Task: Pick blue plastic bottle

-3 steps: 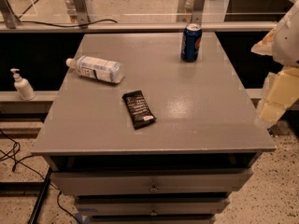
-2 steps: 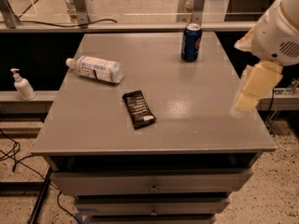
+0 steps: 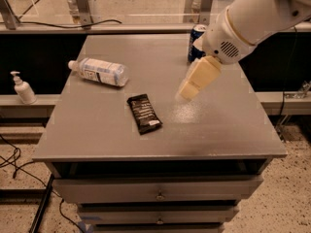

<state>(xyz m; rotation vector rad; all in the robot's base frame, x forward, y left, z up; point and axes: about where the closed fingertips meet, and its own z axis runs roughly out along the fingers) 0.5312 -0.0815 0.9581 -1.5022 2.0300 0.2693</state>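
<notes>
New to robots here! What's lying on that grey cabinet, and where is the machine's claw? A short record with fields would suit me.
surface: grey cabinet top
target: blue plastic bottle, lying on its side at the back left, cap pointing left
gripper: gripper above the middle of the top, right of the bottle and apart from it
other items: dark snack packet flat near the centre; blue soda can at the back, partly hidden by the arm
beside the cabinet: white pump dispenser on the left ledge
</notes>
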